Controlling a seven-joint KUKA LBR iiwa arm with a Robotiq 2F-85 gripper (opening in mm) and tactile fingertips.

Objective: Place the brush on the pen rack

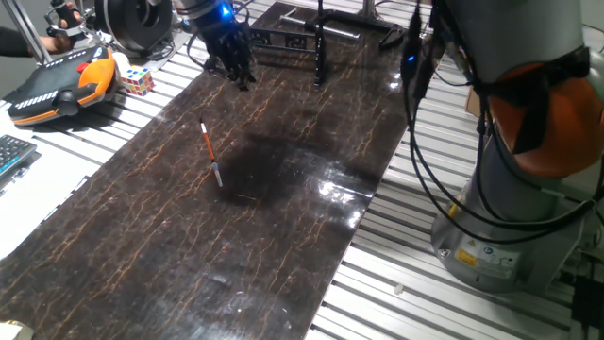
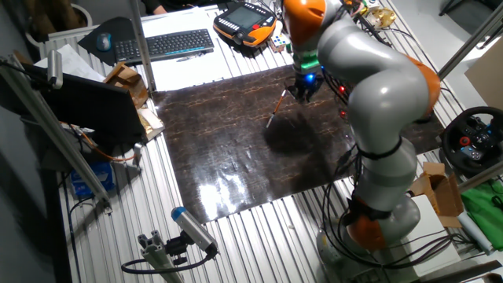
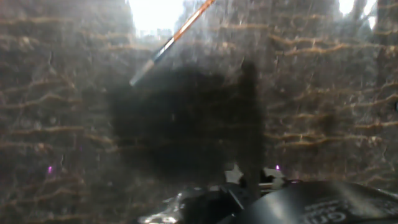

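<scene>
The brush [image 1: 209,153] is a thin orange-red stick with a white end. It lies flat on the dark marble table top [image 1: 283,236], left of the middle. It also shows in the other fixed view [image 2: 276,108] and at the top of the hand view [image 3: 171,42]. My gripper [image 1: 236,76] hangs above the far left part of the table, beyond the brush and apart from it, holding nothing. Its fingers are nearly closed. It also shows in the other fixed view [image 2: 305,93]. The black pen rack [image 1: 319,47] stands at the far end of the table, right of the gripper.
An orange and black teach pendant [image 1: 66,85] and a colour cube [image 1: 135,80] lie left of the table top. A keyboard [image 2: 165,43] lies left of the table top. The arm's own base [image 1: 510,208] and cables [image 1: 415,85] stand at the right edge.
</scene>
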